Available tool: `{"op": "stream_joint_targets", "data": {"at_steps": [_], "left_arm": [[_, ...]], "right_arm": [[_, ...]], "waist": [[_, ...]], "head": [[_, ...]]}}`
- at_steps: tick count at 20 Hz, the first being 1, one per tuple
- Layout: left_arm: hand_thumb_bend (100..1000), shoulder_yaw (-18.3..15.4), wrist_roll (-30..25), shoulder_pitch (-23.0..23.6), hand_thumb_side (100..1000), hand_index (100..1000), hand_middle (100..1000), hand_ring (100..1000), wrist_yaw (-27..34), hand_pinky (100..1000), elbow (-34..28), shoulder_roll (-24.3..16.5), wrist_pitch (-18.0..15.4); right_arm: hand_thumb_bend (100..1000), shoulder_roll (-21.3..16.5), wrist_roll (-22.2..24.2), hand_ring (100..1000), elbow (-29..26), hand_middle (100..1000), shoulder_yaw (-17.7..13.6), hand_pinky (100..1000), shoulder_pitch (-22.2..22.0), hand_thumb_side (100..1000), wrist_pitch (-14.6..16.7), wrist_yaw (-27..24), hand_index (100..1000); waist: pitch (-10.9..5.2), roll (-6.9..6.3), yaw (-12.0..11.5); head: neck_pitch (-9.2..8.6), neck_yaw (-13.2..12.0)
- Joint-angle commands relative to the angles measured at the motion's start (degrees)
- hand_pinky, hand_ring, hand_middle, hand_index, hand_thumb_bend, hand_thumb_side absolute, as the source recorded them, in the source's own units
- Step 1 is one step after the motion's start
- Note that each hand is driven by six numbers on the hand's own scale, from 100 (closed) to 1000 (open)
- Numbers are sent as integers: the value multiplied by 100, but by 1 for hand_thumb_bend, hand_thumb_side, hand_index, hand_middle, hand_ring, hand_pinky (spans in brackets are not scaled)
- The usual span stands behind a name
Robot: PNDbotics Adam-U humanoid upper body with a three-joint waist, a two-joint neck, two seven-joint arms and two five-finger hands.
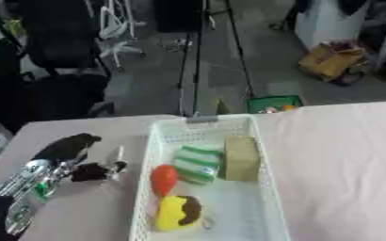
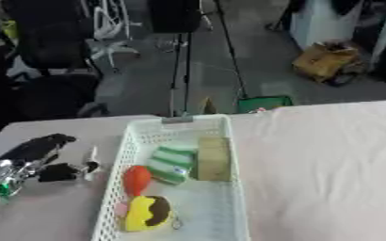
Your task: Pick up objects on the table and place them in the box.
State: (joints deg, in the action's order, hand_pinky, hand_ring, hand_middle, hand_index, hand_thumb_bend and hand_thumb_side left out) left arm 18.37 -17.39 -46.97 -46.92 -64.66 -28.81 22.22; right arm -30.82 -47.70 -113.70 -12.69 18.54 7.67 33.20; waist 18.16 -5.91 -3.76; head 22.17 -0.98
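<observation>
A grey workshop floor with black chairs and a cardboard box lies beyond my pale pink bench [image 1: 344, 155]. My left hand [image 1: 73, 150] reaches in over the bench, fingers slack and spread, holding nothing that I can see. Just to its right stands the white box [image 1: 147, 160], apart from the fingers. Inside it lie a green striped roll [image 1: 196, 162], a tan block [image 1: 242, 157], a red piece [image 1: 164, 179] and a yellow and brown toy [image 1: 178, 212]. I see no right hand.
</observation>
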Motion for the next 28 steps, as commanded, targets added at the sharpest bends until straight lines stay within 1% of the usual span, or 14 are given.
{"op": "stream_joint_targets", "data": {"at_steps": [1,4,6,9,12,16,19,20,25,26,27,28], "left_arm": [[656,-420,84,48,932,1000,964,1000,269,1000,-84,436,274],[659,-515,17,88,937,1000,965,1000,427,1000,-43,715,383],[654,-550,-16,83,937,1000,964,1000,509,1000,9,810,428],[645,-572,6,63,933,1000,963,1000,542,1000,83,875,465],[644,-588,44,50,936,1000,962,1000,587,1000,201,986,492],[639,-615,120,18,934,1000,961,1000,634,1000,327,1035,501],[639,-628,220,-7,932,1000,964,1000,557,1000,421,1056,515],[626,-631,258,-16,921,1000,967,1000,510,1000,451,1056,528],[609,-674,515,-67,911,1000,960,1000,138,1000,640,1082,568],[586,-695,601,-74,911,1000,925,967,74,1000,660,1091,566],[586,-714,700,-74,911,1000,925,967,31,1000,675,1101,566],[559,-723,791,-77,901,1000,889,930,3,1000,688,1105,562]], "right_arm": [[100,-80,-17,908,-89,832,-64,837,-11,1000,-53,27,811],[100,-83,-30,908,-89,832,-72,837,-43,1000,-76,36,810],[100,-82,-46,908,-89,832,-81,836,-61,1000,-93,40,809],[100,-80,-62,908,-89,831,-87,837,-75,1000,-111,43,808],[100,-70,-87,908,-89,831,-96,836,-78,1000,-131,38,807],[100,-55,-108,908,-89,830,-97,837,-78,1000,-145,36,806],[100,-47,-110,908,-89,830,-91,837,-77,1000,-144,30,806],[100,-46,-109,908,-89,829,-89,838,-74,1000,-142,28,806],[100,-31,-99,908,-89,829,-82,837,-68,1000,-128,15,806],[100,-28,-98,908,-89,829,-82,838,-69,1000,-128,14,806],[100,-26,-99,908,-89,829,-83,838,-71,1000,-128,13,806],[100,-25,-99,908,-89,829,-83,837,-73,1000,-129,14,806]], "waist": [[-172,6,-83],[-227,-43,-168],[-252,-66,-197],[-271,-81,-212],[-297,-94,-197],[-308,-86,-152],[-306,-75,-117],[-304,-71,-110],[-298,-55,-98],[-298,-52,-96],[-297,-49,-94],[-296,-47,-92]], "head": [[64,146],[108,188],[132,203],[154,208],[138,178],[116,160],[112,134],[112,124],[105,89],[105,86],[104,84],[104,82]]}}
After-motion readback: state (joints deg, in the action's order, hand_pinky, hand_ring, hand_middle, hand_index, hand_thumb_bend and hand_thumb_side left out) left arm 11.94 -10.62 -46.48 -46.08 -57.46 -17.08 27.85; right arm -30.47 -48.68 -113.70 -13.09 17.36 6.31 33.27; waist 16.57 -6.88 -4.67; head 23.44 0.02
